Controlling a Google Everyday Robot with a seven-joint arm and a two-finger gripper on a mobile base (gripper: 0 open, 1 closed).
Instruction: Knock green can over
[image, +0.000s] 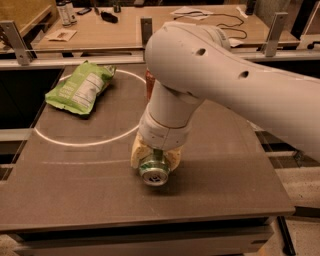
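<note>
Tipping green aluminium soda can (154, 171) near front edge of dark flat tabletop (75, 200), silver top leaning frontward. Flanked both sides by tan two-finger gripper (156, 160). Lower till side rests flat, release gently, prevent rolling.

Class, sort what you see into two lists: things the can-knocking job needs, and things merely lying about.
Job: green can, tipped, top toward camera; gripper, opening around it near the front of the table.
Lying about: chip bag; orange-red can, mostly behind the arm.

Perhaps head-high, above gripper (155, 161) at table (225, 192).
</note>
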